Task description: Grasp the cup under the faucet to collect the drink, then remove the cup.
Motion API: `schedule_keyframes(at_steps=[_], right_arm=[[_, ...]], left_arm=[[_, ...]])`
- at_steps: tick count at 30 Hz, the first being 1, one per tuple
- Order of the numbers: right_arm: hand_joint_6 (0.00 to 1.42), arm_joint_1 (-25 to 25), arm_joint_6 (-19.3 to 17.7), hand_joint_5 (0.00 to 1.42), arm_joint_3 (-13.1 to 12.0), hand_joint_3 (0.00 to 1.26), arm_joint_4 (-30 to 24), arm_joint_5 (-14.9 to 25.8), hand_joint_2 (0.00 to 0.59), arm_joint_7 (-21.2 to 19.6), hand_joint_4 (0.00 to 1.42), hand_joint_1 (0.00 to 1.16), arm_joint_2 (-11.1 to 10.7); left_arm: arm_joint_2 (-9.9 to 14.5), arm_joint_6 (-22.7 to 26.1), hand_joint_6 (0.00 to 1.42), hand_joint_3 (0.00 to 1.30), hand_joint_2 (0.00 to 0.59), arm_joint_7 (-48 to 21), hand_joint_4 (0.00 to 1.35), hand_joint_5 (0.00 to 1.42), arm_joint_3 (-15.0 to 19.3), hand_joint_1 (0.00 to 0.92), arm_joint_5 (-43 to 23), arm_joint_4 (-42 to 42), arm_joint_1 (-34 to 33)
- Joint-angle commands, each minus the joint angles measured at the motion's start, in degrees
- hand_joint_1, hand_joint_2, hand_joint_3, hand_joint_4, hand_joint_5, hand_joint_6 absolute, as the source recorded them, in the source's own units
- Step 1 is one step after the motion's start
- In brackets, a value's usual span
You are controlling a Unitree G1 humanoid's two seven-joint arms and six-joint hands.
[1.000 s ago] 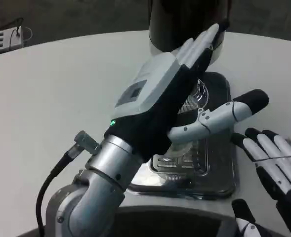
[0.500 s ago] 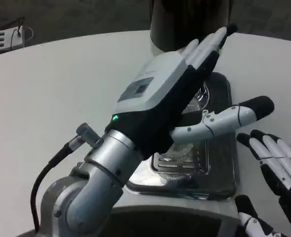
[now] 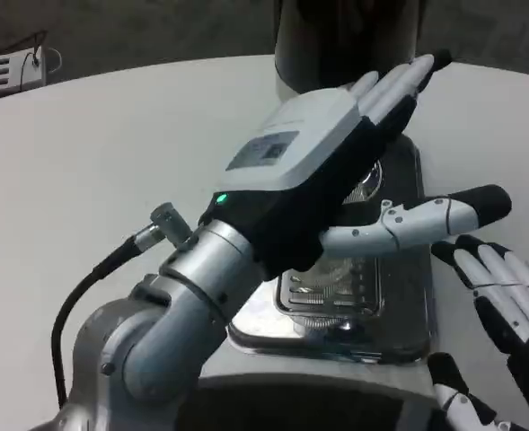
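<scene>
My left hand point(image 3: 322, 180) reaches across the middle of the head view with its fingers stretched straight toward the dark dispenser point(image 3: 345, 40) and its thumb spread to the right. It holds nothing. Under that hand, a bit of the clear cup point(image 3: 370, 184) shows on the metal drip tray point(image 3: 336, 301); most of the cup is hidden by the hand. I cannot tell whether the hand touches the cup. My right hand point(image 3: 506, 314) waits at the lower right beside the tray, fingers apart and holding nothing.
The dispenser stands at the far side of the round white table point(image 3: 111, 162). A white device with a cable point(image 3: 8, 70) lies off the table at the upper left. My left forearm point(image 3: 174, 314) crosses the near side of the tray.
My left hand has moved forward and to the right, toward the dispenser, its fingertips now past the machine's right edge. The right hand has hardly moved.
</scene>
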Motion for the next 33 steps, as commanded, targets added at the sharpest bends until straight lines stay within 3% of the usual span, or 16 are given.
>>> schedule_keyframes(at_steps=[1, 9, 22, 33], right_arm=[[0.08, -0.09, 0.45, 0.04, 0.37, 0.08, 0.72, 0.71, 0.482, 0.1, 0.03, 0.3, -0.21], [0.09, -2.31, 0.72, 0.04, 2.29, 0.06, 2.77, 2.09, 0.431, 0.79, 0.03, 0.33, -0.5], [0.13, -8.55, 7.3, 0.04, 5.65, 0.05, 6.38, 6.84, 0.346, 1.75, 0.03, 0.38, 1.5], [0.14, -12.76, 8.76, 0.05, 7.01, 0.02, 9.98, 9.34, 0.302, 0.96, 0.03, 0.43, 1.1]], left_arm=[[0.31, -0.16, 0.0, 0.0, 0.143, -2.02, 0.0, 0.01, -1.38, 0.0, 0.12, 1.29, -0.6], [0.36, -0.32, 0.0, 0.0, 0.146, -1.81, 0.0, 0.01, -1.04, 0.0, 0.32, 1.06, -0.26], [0.42, 0.4, 0.0, 0.0, 0.146, -2.15, 0.0, 0.01, -0.68, 0.0, 0.72, 0.11, 0.23], [0.49, 0.97, 0.0, 0.0, 0.146, -2.22, 0.0, 0.01, -0.52, 0.0, 0.91, -1.04, 0.84]])
